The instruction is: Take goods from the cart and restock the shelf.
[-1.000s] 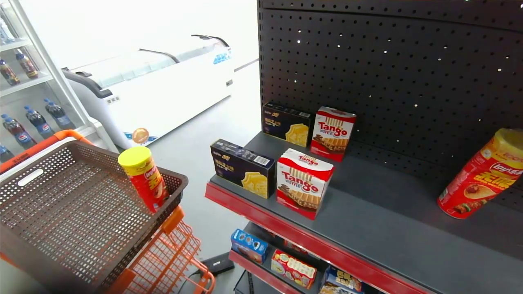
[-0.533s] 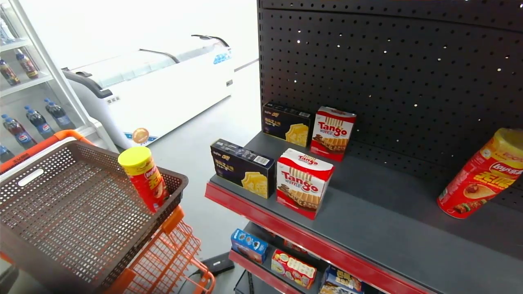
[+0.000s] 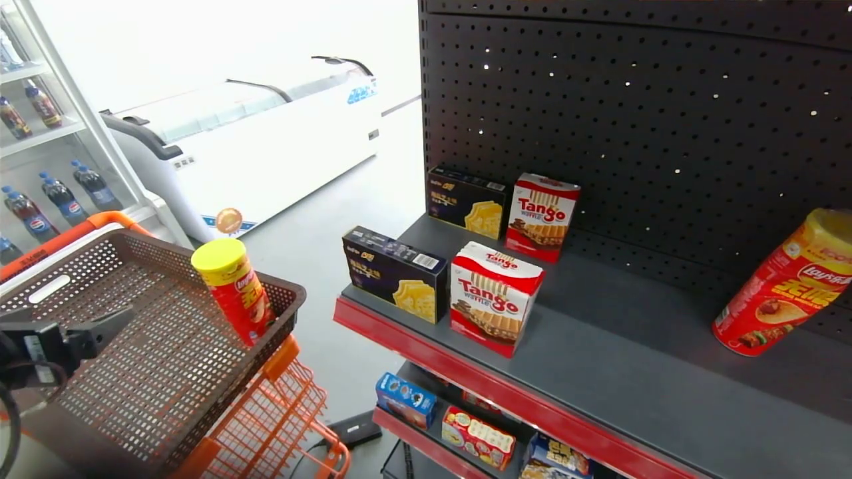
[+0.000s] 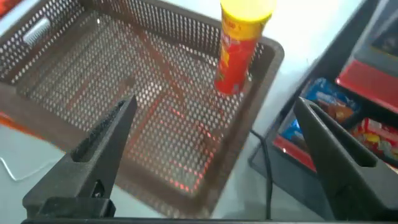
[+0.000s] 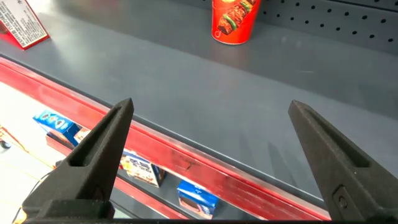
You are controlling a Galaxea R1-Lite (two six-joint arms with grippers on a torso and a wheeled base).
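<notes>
In the head view we saw an orange wire cart (image 3: 279, 412). On top of it sat a brown plastic basket (image 3: 153, 372) full of little holes. A red tube (image 3: 233, 293) with a round yellow lid stood in the basket corner nearest the shelf (image 3: 599, 359). It was tipped a little. The black left claw (image 3: 110, 326) hung over the near side of the basket, well apart from the tube.

The shelf was a flat dark grey board with a red front strip. Its black back wall (image 3: 632, 120) was dotted with holes. A front dark box (image 3: 394, 273) stood just beside a front red and white box (image 3: 494, 298). A back dark box (image 3: 467, 201) and a back red and white box (image 3: 542, 216) stood behind them. All four had pictures and writing on their fronts. Far to the right a second tube (image 3: 782, 286) stood in front of the back wall.

The left wrist view showed what the head view did not. The left claw's two black fingers were spread wide with nothing between them. They were above the basket floor, and the red tube stood past them in the corner.

In the right wrist view the right claw (image 5: 210, 104) was also spread wide and held nothing. It hung over the bare grey shelf board. The second tube stood beyond it, with a food picture on its side. Under the red strip we saw small blue packs (image 5: 140, 171) on a lower shelf (image 5: 93, 149).
</notes>
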